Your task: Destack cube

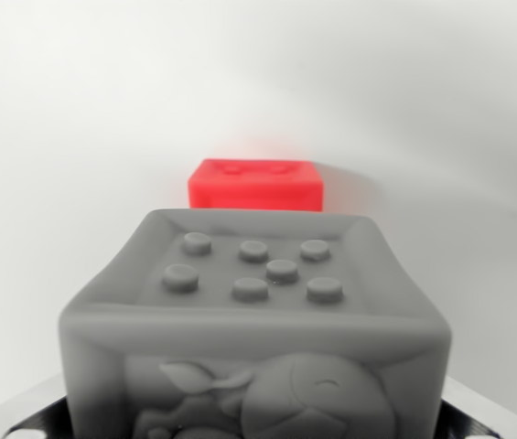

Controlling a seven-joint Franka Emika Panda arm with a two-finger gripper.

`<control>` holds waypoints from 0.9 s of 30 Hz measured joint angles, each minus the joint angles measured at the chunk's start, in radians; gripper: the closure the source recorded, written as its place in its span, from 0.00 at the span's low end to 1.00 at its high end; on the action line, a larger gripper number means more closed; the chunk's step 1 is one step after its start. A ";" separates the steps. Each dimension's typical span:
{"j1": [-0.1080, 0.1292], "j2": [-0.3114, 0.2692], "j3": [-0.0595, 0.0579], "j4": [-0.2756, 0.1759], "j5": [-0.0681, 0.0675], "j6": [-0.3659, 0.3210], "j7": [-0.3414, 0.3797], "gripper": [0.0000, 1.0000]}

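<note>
Grey cube (256, 320): you see it filling the lower half of the wrist view, very close to the camera. Its top face is recessed inside a raised rim and carries seven round studs. The face turned toward you shows a relief of a rounded creature with a leaf-like shape at its upper left; the bottom of that relief runs out of frame.

Red cube (255, 185): it sits beyond the grey cube, on the white surface (75, 137), and only its top and the upper part of its near face show over the grey cube's far rim. You can make out faint raised marks on its top, too blurred to count. Whether the two cubes touch, you cannot tell from this angle.

Gripper: only dark slivers show at the bottom corners of the picture, on either side of the grey cube. The fingers are closed on the cube.

Surroundings: a plain white surface and background, with a soft shadow to the wrist view's right of the red cube.

In the way: the grey cube blocks your sight of the lower part of the red cube and of the surface between them.

Writing: no readable letters or brand marks; only the studs and the relief figure.
</note>
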 joint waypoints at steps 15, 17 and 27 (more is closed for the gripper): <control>0.026 -0.033 0.000 -0.066 0.000 0.025 0.123 1.00; 0.030 -0.038 0.000 -0.078 0.000 0.032 0.144 1.00; 0.053 -0.054 0.000 -0.127 0.000 0.065 0.245 1.00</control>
